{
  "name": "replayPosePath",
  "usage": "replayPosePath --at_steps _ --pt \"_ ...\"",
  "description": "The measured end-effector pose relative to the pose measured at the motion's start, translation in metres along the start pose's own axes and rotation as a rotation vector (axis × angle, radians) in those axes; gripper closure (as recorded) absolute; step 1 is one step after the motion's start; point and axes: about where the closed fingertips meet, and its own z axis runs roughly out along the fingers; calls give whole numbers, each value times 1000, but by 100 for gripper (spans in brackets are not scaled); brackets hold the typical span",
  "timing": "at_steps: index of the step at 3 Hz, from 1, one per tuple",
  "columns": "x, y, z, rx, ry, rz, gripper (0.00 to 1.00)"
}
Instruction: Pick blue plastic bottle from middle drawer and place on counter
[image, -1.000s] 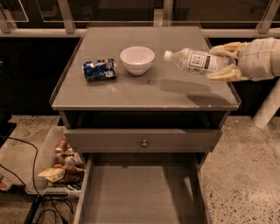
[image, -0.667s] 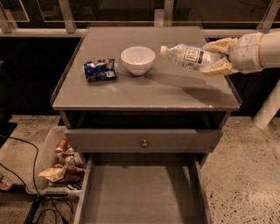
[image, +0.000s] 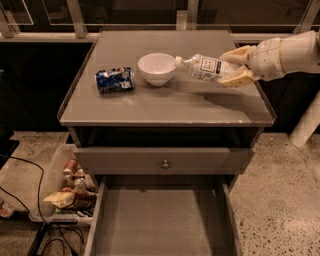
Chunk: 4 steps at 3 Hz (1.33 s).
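My gripper (image: 236, 65) reaches in from the right and is shut on the blue plastic bottle (image: 202, 67). The bottle is clear with a white cap and a white label. It lies nearly level in the air above the right half of the counter (image: 150, 105), cap pointing left, close to the white bowl (image: 156, 68). Its shadow falls on the counter below it. The middle drawer (image: 160, 220) is pulled open at the bottom of the view and its grey floor is bare.
A crushed blue-and-white can (image: 115, 80) lies on the counter left of the bowl. A shut drawer front with a small round knob (image: 164, 163) sits above the open drawer. A clear bin of snack packets (image: 67, 192) and cables lie on the floor at left.
My gripper has carried the bottle leftward over the counter, from its right edge toward the bowl, and slightly lower.
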Motion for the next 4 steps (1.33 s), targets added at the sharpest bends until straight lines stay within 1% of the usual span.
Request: replayPosePath --at_steps 1,2,4 --pt "2 7 8 -64 8 6 100" --pt "2 13 14 -113 13 1 100" --pt "5 20 20 -178 43 -2 100"
